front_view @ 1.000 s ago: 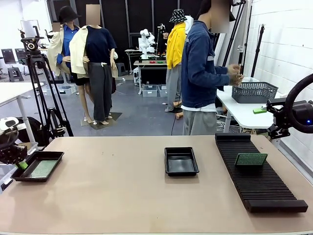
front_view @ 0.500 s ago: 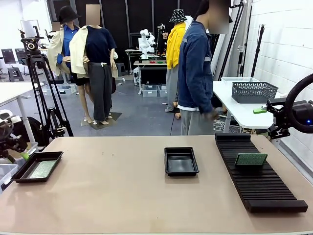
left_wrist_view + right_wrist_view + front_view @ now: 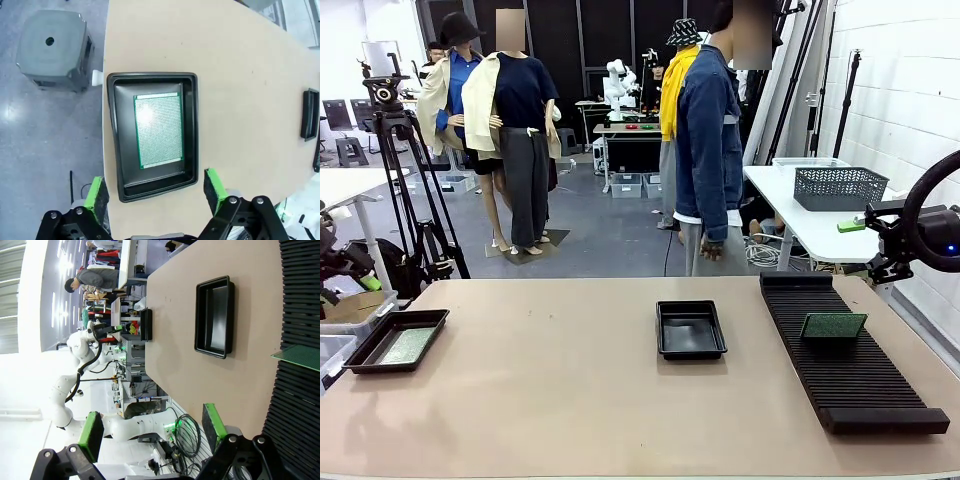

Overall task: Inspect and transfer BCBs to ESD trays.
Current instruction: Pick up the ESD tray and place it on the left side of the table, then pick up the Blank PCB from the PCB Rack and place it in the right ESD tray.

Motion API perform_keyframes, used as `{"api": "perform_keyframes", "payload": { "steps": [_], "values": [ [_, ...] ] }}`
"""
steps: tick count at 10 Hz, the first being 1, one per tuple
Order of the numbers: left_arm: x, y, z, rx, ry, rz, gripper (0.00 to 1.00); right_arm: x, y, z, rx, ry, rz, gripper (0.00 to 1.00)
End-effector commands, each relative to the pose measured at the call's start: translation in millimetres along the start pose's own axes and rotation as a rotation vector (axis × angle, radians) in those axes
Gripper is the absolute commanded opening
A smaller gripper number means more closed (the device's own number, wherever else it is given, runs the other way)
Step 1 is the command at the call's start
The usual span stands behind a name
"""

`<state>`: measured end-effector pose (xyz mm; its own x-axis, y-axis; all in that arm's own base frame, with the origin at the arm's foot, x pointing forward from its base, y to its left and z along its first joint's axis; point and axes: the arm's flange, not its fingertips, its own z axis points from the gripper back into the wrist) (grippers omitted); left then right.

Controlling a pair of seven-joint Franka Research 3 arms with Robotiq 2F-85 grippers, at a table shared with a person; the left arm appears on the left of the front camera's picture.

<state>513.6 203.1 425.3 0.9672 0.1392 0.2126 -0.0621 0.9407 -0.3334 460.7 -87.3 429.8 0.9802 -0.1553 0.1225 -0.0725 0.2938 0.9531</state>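
One green BCB (image 3: 159,131) lies flat inside the black ESD tray (image 3: 113,135) at the table's left end, also seen from the front as the board (image 3: 408,345) in its tray (image 3: 360,357). My left gripper (image 3: 156,190) hangs open above that tray's near rim, holding nothing; in the front view the left gripper (image 3: 358,278) is up at the left edge. A second ESD tray (image 3: 691,350) (image 3: 214,349) sits empty mid-table. Another BCB (image 3: 833,326) (image 3: 297,359) stands in the slotted rack (image 3: 860,385). My right gripper (image 3: 153,432) (image 3: 855,226) is open, off the table's right side.
A person (image 3: 710,150) stands side-on behind the table's far edge, hands down. A white side table with a dark mesh basket (image 3: 839,187) is at the back right. A camera tripod (image 3: 405,170) stands at the back left, and a grey box (image 3: 52,52) sits on the floor beside the left tray.
My left gripper has opened and risen away from the left tray, leaving the board lying in it. The person has lowered their hands and stepped left. The right arm is still.
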Motion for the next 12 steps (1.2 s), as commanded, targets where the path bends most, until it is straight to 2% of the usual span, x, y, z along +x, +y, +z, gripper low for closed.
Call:
{"api": "perform_keyframes", "payload": {
  "steps": [1, 12],
  "values": [
    [-0.9, 2.8, -2.1, 0.014, 0.013, -0.013, 1.00, 0.6, 0.9, -1.2, -0.003, -0.002, -0.008, 1.00],
    [-0.9, 2.8, -2.1, 0.014, 0.013, -0.013, 1.00, 0.6, 0.9, -1.2, -0.003, -0.002, -0.008, 1.00]
  ]
}}
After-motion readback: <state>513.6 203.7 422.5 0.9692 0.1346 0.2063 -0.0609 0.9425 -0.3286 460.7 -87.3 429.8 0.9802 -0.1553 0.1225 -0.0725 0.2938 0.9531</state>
